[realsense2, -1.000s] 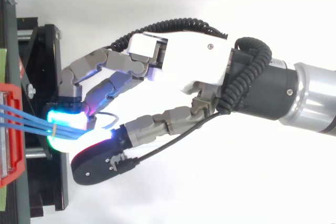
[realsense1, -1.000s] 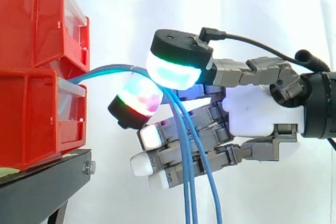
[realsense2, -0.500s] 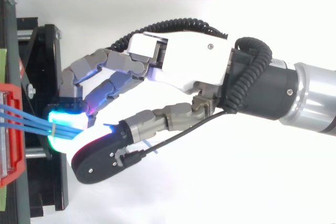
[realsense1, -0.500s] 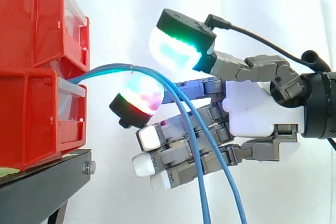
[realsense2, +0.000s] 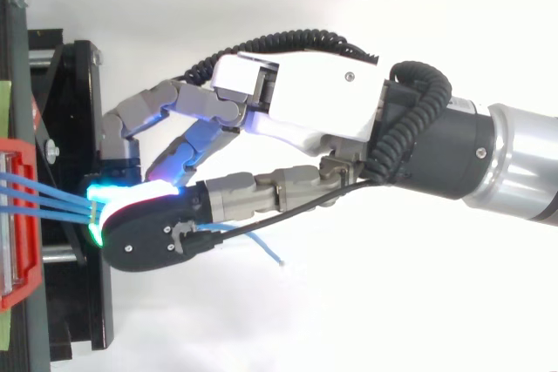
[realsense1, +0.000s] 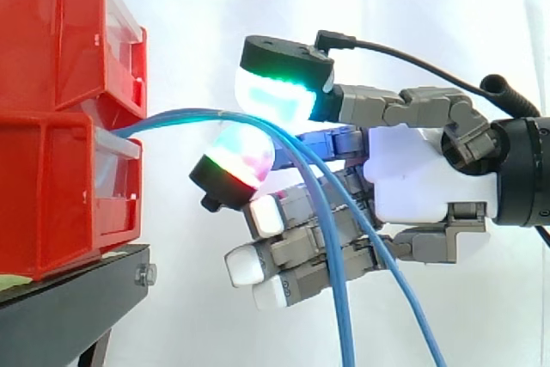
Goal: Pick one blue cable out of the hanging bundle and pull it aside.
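Observation:
A bundle of thin blue cables comes out of the lower red bin, arcs to the right and hangs down past the hand. The strands run between the green-white glowing thumb pad above and a red-white glowing fingertip below, and the two pads close on them. From above, three blue cables lead into this pinch under the hand. One loose cable end sticks out below the thumb. I cannot tell how many strands are held.
A second red bin is stacked on the lower one, both on a black stand at the left. A white curtain hangs behind. The other fingers curl below the pinch, behind the hanging strands.
The thumb, lifted half a second ago, has come down and forward onto the cables over the fingertip. The hanging strands have swung further right at the bottom.

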Robot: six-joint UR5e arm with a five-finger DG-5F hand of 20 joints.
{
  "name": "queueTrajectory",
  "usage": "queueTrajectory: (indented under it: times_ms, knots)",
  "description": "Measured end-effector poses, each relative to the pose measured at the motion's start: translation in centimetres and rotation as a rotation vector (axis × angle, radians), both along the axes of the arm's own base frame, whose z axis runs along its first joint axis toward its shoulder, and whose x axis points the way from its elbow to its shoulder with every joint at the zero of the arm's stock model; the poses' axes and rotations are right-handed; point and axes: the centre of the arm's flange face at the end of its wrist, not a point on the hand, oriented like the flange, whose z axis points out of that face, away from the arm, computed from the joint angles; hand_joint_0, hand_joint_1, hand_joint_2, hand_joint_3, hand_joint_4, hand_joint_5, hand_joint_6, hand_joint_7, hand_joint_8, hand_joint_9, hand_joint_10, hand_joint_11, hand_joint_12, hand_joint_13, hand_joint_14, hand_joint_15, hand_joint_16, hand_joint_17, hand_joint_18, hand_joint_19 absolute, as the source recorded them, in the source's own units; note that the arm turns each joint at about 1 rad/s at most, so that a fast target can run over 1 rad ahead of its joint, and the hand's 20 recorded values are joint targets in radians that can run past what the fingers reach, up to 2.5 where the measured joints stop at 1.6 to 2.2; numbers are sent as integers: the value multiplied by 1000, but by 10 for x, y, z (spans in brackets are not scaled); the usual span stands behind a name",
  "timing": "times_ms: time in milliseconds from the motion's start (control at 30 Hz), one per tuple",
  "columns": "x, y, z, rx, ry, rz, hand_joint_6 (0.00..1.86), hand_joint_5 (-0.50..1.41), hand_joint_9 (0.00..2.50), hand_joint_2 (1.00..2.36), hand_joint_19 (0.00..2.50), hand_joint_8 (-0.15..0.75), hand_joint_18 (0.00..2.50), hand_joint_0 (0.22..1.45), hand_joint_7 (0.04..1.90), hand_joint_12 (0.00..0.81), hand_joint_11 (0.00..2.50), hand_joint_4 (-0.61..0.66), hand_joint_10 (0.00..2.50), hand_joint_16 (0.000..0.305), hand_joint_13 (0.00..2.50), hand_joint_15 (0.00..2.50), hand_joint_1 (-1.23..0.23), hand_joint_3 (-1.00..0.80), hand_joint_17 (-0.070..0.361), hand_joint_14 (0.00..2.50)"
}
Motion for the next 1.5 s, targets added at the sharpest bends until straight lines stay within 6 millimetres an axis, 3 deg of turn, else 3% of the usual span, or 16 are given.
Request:
queueTrajectory:
  times_ms: [233,433,467,633,833,1033,1233,1367,1500]
  knots:
    - [0,0,0,2,2,5,931,-169,862,1024,345,275,702,635,1129,376,679,-16,19,42,818,452,-805,-39,95,16]
    - [0,-2,1,6,-1,4,939,-195,819,1022,315,259,693,698,1025,370,680,-51,16,41,797,441,-836,-199,93,16]
    - [1,-3,2,6,-1,3,938,-198,814,1020,316,255,693,712,1097,370,665,-38,18,41,798,436,-862,-251,92,16]
    - [1,-6,5,6,5,3,940,-196,812,1011,307,246,691,772,1078,357,658,-95,16,40,800,432,-898,-390,89,16]
    - [0,-8,5,5,14,4,943,-184,842,1004,298,243,682,827,1133,347,661,-137,18,37,815,426,-928,-455,83,17]
    - [0,-8,5,4,15,4,939,-180,860,1003,279,243,711,794,1156,346,662,-50,16,36,829,422,-937,-471,82,17]
    - [0,-8,6,4,15,4,918,-148,939,1013,309,265,725,679,1372,352,665,28,20,37,854,430,-857,-368,83,16]
    - [0,-8,6,4,14,3,929,-150,938,1018,318,266,733,689,1360,355,657,-42,20,38,857,439,-860,-291,85,18]
    - [0,-8,6,4,14,3,937,-173,886,1015,323,253,723,751,1285,356,658,-113,17,38,839,431,-888,-326,86,16]
